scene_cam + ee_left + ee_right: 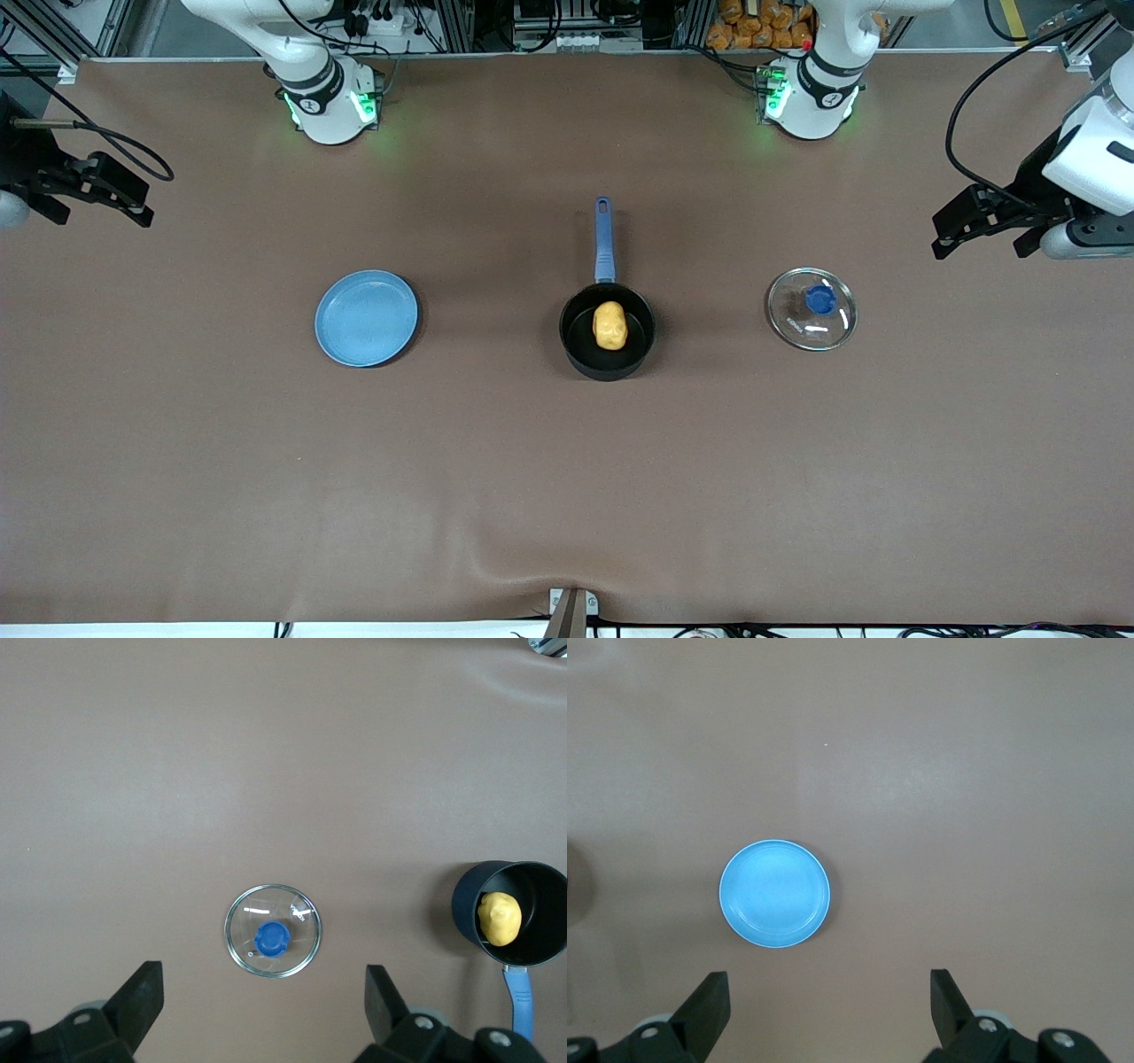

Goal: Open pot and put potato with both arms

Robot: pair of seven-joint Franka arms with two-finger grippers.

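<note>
So the small round black saucepan with the long straight blue handle [607, 330] sits about mid-table with no cover on it, handle pointing toward the robots' bases; the little lumpy yellow-orange potato [609, 325] is lying inside it, on the pot's floor; you can see it in there from the left wrist view too [498, 918].

The clear glass lid with the blue knob [811, 308] lies flat on the brown table cover [567, 478], beside the pot toward the left arm's end and well apart from it; the flat light-blue round plate [367, 318] is on the pot's right-arm side, bare, also well apart.

Left gripper [994, 232] hangs high over the table toward its own end, fingers [142, 999] spread wide with nothing between them; right gripper [89, 190] does the same over its own end, fingers [709, 1003] apart and holding nothing; both arms just wait.
</note>
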